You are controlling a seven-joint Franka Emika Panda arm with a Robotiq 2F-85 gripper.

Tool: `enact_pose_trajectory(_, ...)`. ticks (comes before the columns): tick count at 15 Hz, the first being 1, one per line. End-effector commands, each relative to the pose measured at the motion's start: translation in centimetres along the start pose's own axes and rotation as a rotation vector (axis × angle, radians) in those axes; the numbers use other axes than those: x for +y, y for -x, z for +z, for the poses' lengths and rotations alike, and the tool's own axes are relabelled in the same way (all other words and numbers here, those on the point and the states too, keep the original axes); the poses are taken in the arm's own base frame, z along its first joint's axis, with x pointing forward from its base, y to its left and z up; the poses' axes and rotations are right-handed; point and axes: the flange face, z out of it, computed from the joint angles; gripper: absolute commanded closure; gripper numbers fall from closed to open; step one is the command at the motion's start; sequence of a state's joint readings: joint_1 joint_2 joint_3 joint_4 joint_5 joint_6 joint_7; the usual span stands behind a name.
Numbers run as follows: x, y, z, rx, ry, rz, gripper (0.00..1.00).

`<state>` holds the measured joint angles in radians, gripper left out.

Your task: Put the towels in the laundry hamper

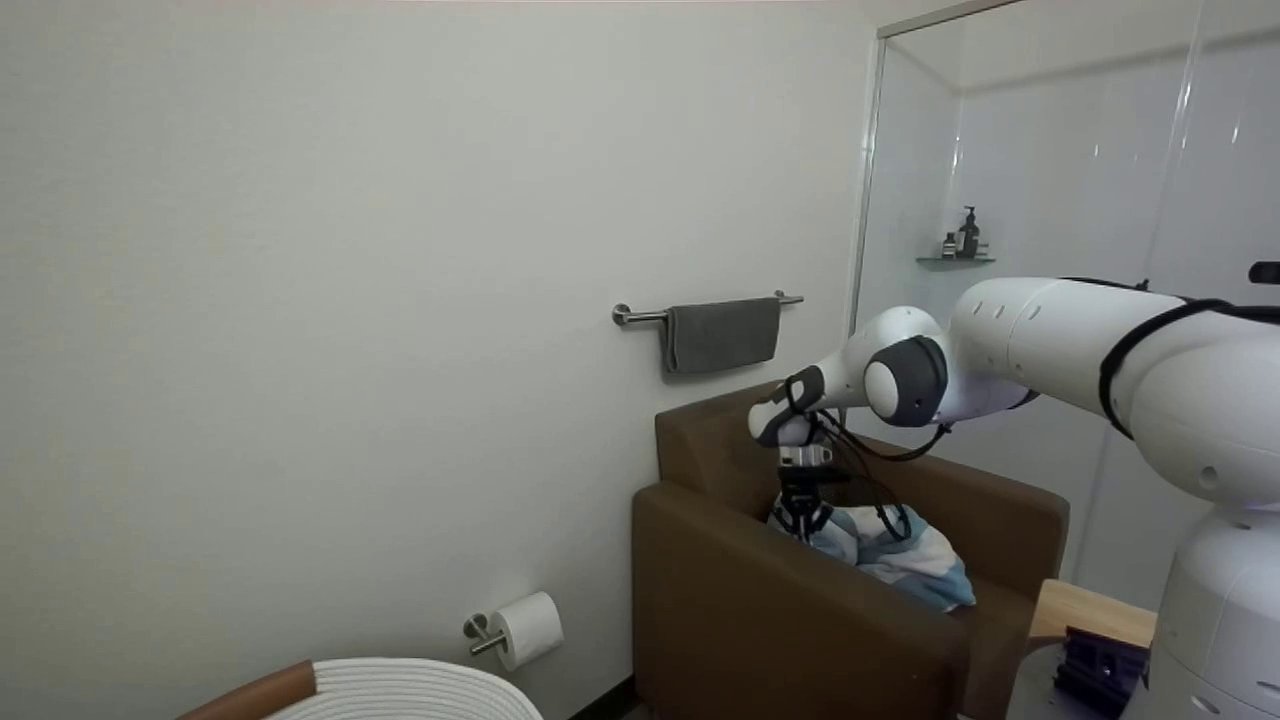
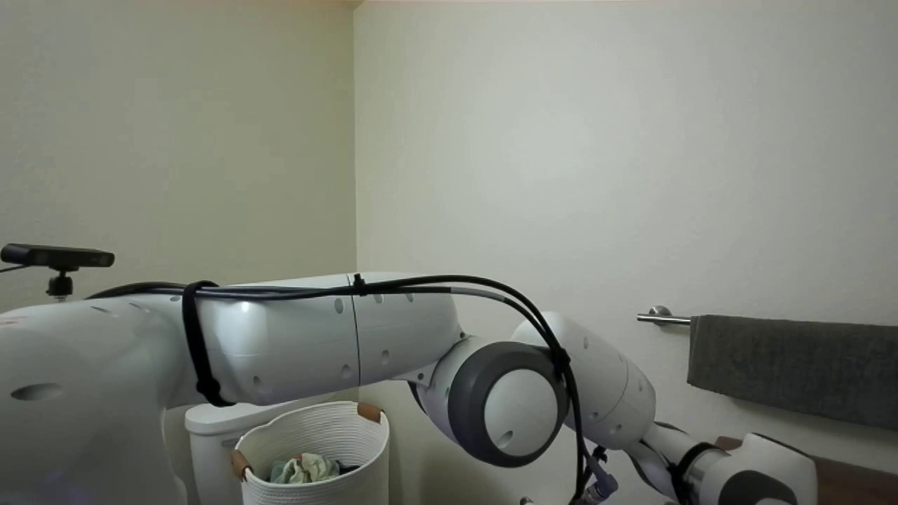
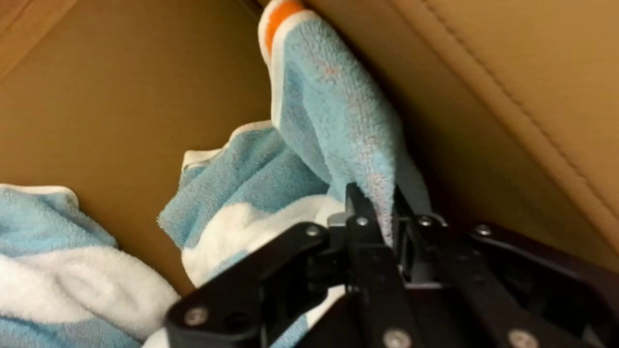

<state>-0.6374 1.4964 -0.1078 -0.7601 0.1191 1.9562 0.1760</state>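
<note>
- Laundry hamper: white coiled body, brown handles, cut off by the lower edge in both exterior views. Well apart from the gripper, far to its left.
- Pale green patterned towel: inside the hamper, crumpled, its top lower than the rim; well apart from the gripper.
- Dark material: inside the hamper, just beside the pale green towel; too small to identify.
- Toilet-paper roll: on a wall holder, left of the gripper and lower.
- Dark grey towel: folded over a metal wall rail, higher than the gripper and to its left, apart from it.
- Brown armchair: the gripper reaches down inside it; the seat bears the striped towel.
- Gripper: pointing down, its fingers drawn together and clamped on a fold of the striped towel.
- Striped towel: light blue and white, bunched beneath the gripper and to its right in an exterior view. In the wrist view a corner with an orange band extends past the fingertips.
- Corner shelf: right of the gripper and well above; bears a dark pump bottle and a smaller bottle.
</note>
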Motion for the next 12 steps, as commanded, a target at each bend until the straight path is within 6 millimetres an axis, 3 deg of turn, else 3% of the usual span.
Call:
enact_pose_trajectory(1,-2.1,-0.5,-6.4,0.020,-0.069,-0.074,0.88)
enact_pose_trajectory(3,-3.6,-0.3,-10.0,0.042,-0.083,-0.091,0.88)
enact_pose_trajectory(7,-8.6,1.3,-17.3,0.133,-0.036,-0.102,0.88)
enact_pose_trajectory(9,-10.2,1.7,-18.6,0.184,-0.001,-0.072,0.93)
enact_pose_trajectory(10,-10.2,1.4,-18.1,0.201,0.010,-0.046,0.65)
enact_pose_trajectory(12,-9.5,0.6,-16.1,0.233,0.053,0.019,0.66)
